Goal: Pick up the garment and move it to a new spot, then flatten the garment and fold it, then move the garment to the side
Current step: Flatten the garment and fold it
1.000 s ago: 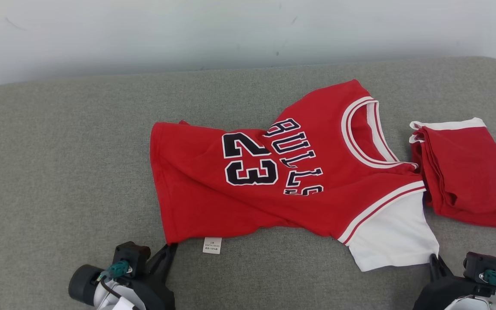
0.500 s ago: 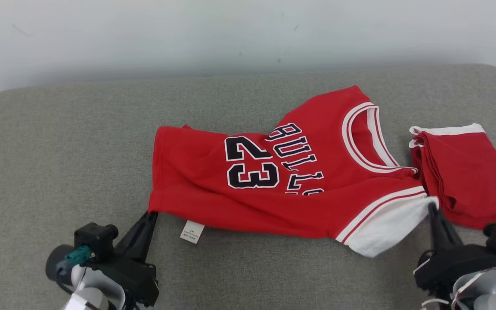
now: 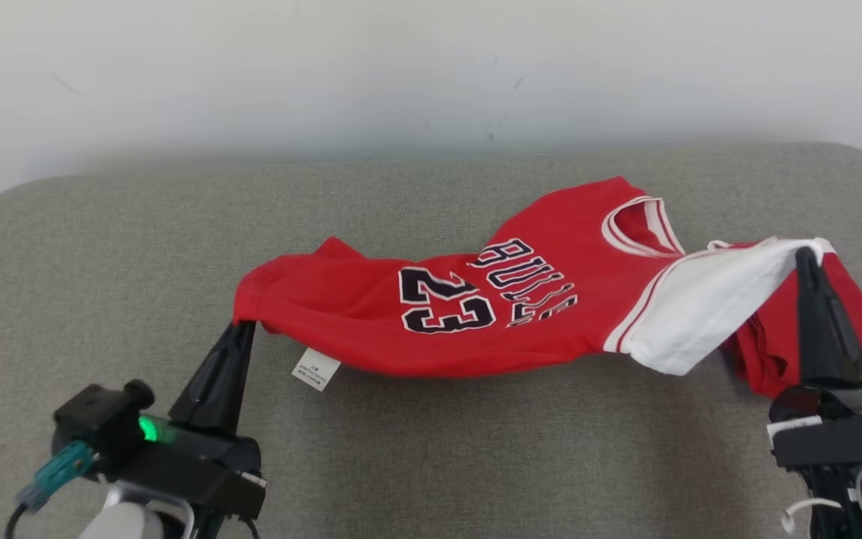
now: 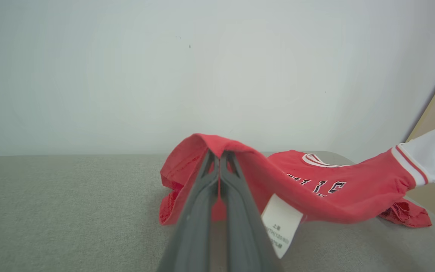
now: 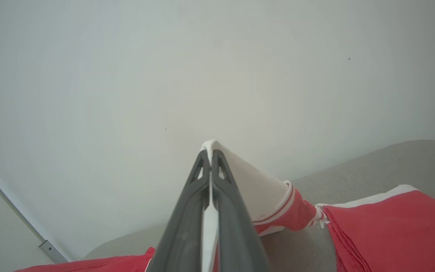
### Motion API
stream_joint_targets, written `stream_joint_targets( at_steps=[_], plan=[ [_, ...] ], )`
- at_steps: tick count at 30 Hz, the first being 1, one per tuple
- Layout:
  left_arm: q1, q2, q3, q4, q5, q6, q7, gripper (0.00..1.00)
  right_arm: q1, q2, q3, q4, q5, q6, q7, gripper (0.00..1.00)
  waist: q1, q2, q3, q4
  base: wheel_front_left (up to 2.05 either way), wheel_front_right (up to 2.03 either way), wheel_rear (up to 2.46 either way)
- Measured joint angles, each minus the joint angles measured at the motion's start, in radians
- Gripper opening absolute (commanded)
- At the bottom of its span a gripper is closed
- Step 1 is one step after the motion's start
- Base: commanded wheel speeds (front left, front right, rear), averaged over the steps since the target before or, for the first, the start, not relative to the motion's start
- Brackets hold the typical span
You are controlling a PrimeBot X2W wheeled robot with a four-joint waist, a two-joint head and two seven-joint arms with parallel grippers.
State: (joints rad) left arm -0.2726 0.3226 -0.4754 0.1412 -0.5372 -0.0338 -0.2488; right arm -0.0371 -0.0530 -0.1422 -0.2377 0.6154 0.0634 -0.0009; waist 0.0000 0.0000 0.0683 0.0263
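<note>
1. Task item: red jersey [image 3: 431, 329] lies across the middle-to-right part of the grey padded bench [image 3: 102, 247], "23" and lettering face up. Its far side rests on the bench; its near edge is lifted off.
2. Above the bench's left-middle part, the left tool [image 3: 242, 327] is fully closed and pinches the jersey's red hem corner. In the left wrist view the fingers [image 4: 198, 211] are pressed together, with red cloth [image 4: 315, 196] draped over the tips [image 4: 219, 153].
3. Over the bench's right end, the right tool [image 3: 803, 254] is clamped tight on the tip of the white sleeve [image 3: 708, 307]. The right wrist view shows white cloth [image 5: 255, 189] sandwiched between the fingers [image 5: 187, 219].
4. The near edge sags in a shallow curve between the two tools, above the bench.
5. A white label [image 3: 316, 369] dangles from the hem just beside the left tool; print too small to read.
6. A folded red cloth [image 3: 861, 322] with white trim lies flat on the bench's right end, partly behind the right tool and sleeve.
7. A pale wall [image 3: 401, 75] stands behind the bench's far edge.
</note>
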Motion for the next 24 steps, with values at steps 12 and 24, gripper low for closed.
stream_joint_targets(
  at_steps=[12,24],
  plan=[
    [0.103,0.028,0.083,-0.324,-0.104,0.016,0.004,0.00,0.058,0.004,-0.052,-0.323,0.187,0.016,0.017,0.00,-0.0001,0.0000,0.020,0.004,0.00,0.00,0.00],
    [-0.284,0.004,0.081,0.024,-0.112,0.053,0.234,0.00,-0.455,-0.027,0.109,0.232,0.139,-0.091,0.213,0.00,0.0002,0.0002,0.148,-0.003,0.00,0.00,0.00]
  ],
)
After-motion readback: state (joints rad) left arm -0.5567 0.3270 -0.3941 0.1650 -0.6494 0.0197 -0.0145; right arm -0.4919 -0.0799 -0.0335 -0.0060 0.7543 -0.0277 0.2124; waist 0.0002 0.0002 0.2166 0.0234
